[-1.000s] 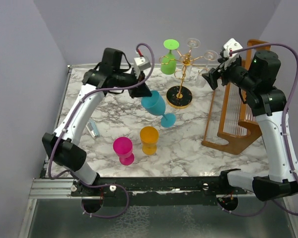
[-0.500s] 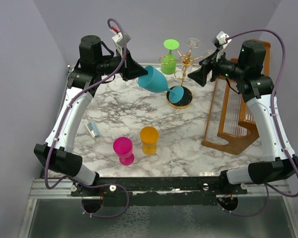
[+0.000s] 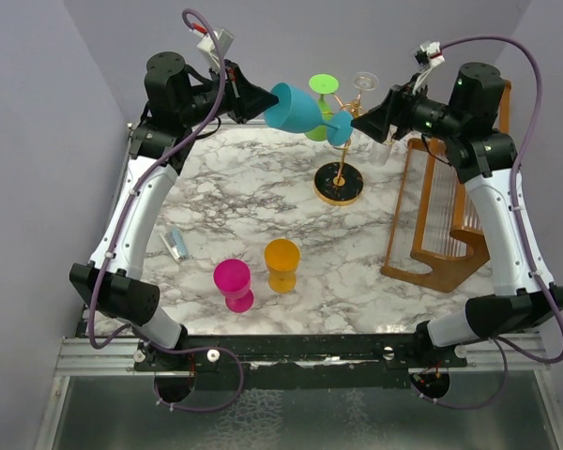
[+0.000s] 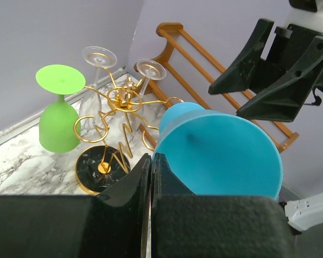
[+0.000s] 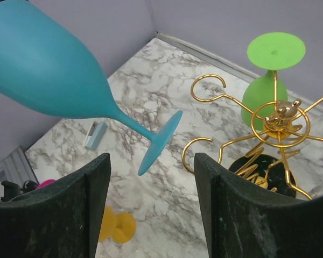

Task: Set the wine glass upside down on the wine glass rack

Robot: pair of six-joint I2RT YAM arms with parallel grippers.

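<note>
Table (image 3: pixel 216 197): white marble, bearing rack and frame.
Wooden frame (image 3: pixel 441 244): at the right, beside the rack.
Wine glass rack (image 3: pixel 339 187): upright at the back.
Wine glass (image 3: pixel 296 110): teal, tipped sideways in the air, foot near the rack's top.
Left gripper (image 3: pixel 260 102): jaws pinched on the bowl's rim.
Right gripper (image 5: pixel 152 161): jaws wide, flanking the foot.

The left gripper (image 4: pixel 152 157) blocks the near side of the teal wine glass (image 4: pixel 220 156) in its own camera, and the stem is lost behind the bowl. In the right wrist view the bowl runs off the top-left edge (only the foot shows whole), and the right gripper (image 5: pixel 151 156) hides part of the wine glass rack (image 5: pixel 274 126). The grey-blue thing (image 3: pixel 174 244) at the left of the table (image 3: pixel 225 187) is too small to name.
</note>
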